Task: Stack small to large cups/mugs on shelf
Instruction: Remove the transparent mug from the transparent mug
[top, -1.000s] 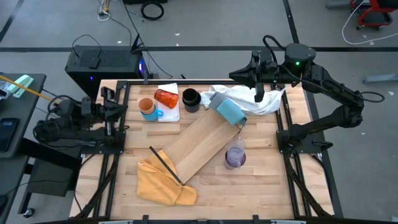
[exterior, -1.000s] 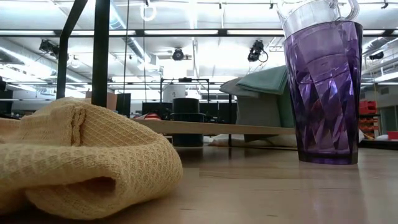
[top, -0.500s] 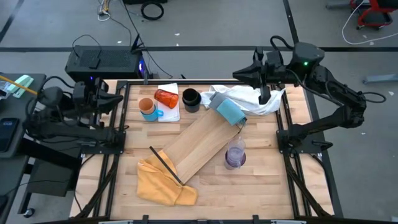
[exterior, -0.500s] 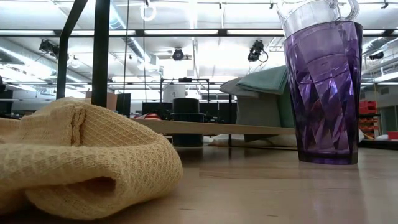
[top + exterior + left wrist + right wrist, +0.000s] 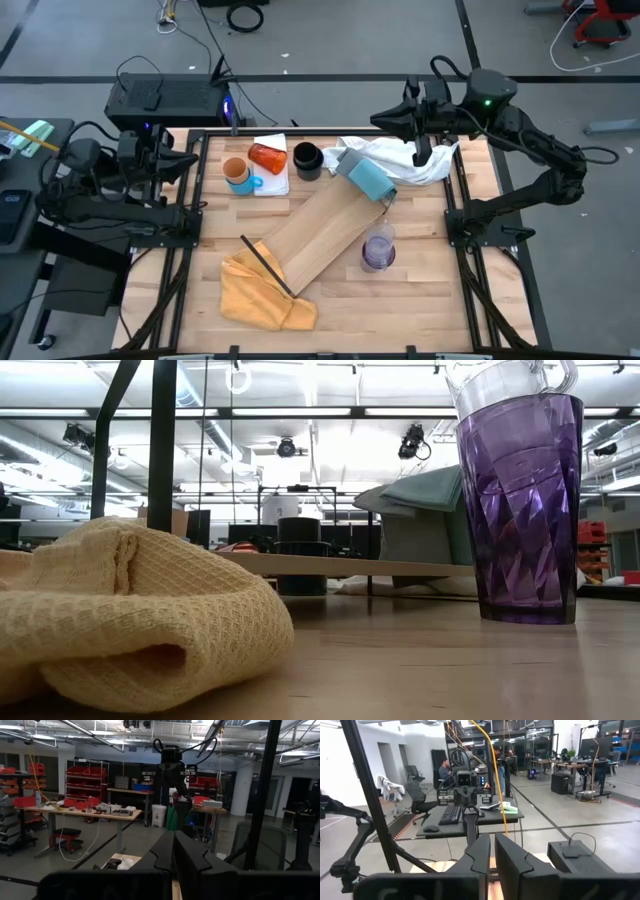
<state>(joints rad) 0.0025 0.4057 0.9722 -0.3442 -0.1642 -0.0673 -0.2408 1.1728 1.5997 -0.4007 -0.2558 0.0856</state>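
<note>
The pale wood shelf board [image 5: 320, 235] lies slantwise on the table; the low view shows its edge [image 5: 340, 565]. A translucent purple cup [image 5: 377, 250] stands by its right side, with a clear cup [image 5: 505, 380] nested inside. A small orange cup sits in the bright blue mug [image 5: 238, 172]. The red-orange tumbler [image 5: 267, 156] lies on its side on a white pad. The black mug [image 5: 307, 160] stands upright. My left gripper [image 5: 188, 160] is shut and empty at the table's left edge. My right gripper [image 5: 380, 120] is shut and empty above the far right edge.
A folded pale-blue and grey cloth [image 5: 368, 177] lies at the board's far end beside a white cloth [image 5: 400, 158]. A yellow cloth [image 5: 262, 290] and a black stick [image 5: 265, 264] lie at the board's near end. Black frame rails run along both table sides.
My left arm has risen a little at the table's left edge. The cups and the board have not moved.
</note>
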